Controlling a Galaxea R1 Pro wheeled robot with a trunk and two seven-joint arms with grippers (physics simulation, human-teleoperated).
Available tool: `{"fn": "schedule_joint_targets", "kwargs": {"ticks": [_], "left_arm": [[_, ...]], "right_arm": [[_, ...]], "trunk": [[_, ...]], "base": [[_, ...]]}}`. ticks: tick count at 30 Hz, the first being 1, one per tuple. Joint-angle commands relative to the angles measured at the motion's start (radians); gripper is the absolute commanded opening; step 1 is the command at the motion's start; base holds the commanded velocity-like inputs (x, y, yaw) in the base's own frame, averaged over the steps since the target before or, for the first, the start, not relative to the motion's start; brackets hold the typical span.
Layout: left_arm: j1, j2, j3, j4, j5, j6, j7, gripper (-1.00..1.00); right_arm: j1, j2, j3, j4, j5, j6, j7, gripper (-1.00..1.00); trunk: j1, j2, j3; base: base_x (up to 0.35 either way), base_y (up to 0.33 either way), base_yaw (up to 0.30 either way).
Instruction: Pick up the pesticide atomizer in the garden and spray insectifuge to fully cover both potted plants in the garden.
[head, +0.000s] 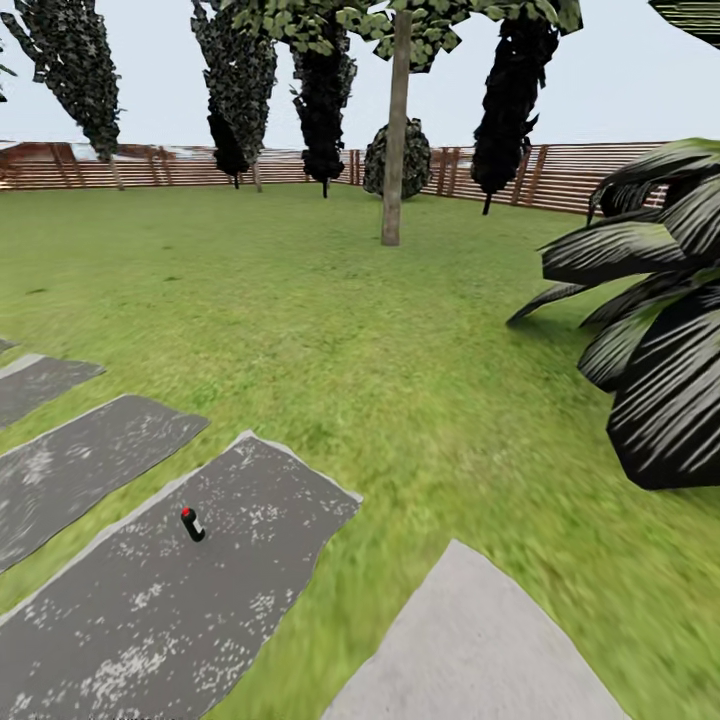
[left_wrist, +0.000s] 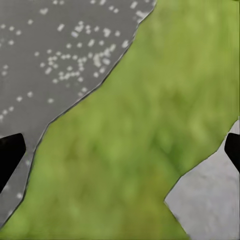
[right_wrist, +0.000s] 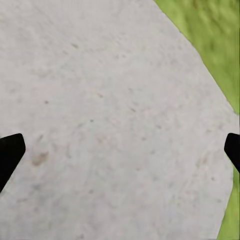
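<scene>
The atomizer (head: 192, 524) stands tilted on a dark stepping stone (head: 150, 600) in the lawn (head: 350, 330). The left hand (left_wrist: 120, 150) is spread wide and empty over grass between that stone and the pale patio (left_wrist: 210, 200). The right hand (right_wrist: 120, 150), equally wide and empty, hangs over the patio.

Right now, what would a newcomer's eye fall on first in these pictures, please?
Probably the huge striped-leaf plant looming at the head view's right edge. Next, the tiny red-topped pesticide atomizer standing alone on a dark stepping stone at lower left, then the slim tree trunk before the wooden fence.
</scene>
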Motion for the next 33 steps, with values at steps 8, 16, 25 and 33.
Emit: {"fn": "schedule_joint_targets", "kwargs": {"ticks": [8,16,25,33], "left_arm": [[0.0,0.0,-0.001,0.001,-0.007,-0.004,0.0,1.0],[0.0,0.0,-0.001,0.001,-0.005,-0.003,0.0,1.0],[0.0,0.0,0.0,0.001,-0.005,-0.003,0.0,1.0],[0.0,0.0,0.001,0.001,-0.003,-0.003,0.001,1.0]], "right_arm": [[0.0,0.0,-0.005,0.001,0.008,-0.003,-0.002,1.0],[0.0,0.001,-0.005,0.001,0.008,-0.002,-0.002,1.0],[0.0,0.002,-0.005,0.001,0.008,-0.002,-0.002,1.0],[0.0,0.002,-0.005,0.001,0.008,-0.003,-0.002,1.0]], "trunk": [[0.0,0.0,-0.001],[0.0,0.0,-0.001],[0.0,0.0,-0.001],[0.0,0.0,-0.001]], "base": [[0.023,0.0,0.276],[0.001,0.0,0.277],[0.072,-0.043,0.278],[0.234,-0.168,0.278]]}}
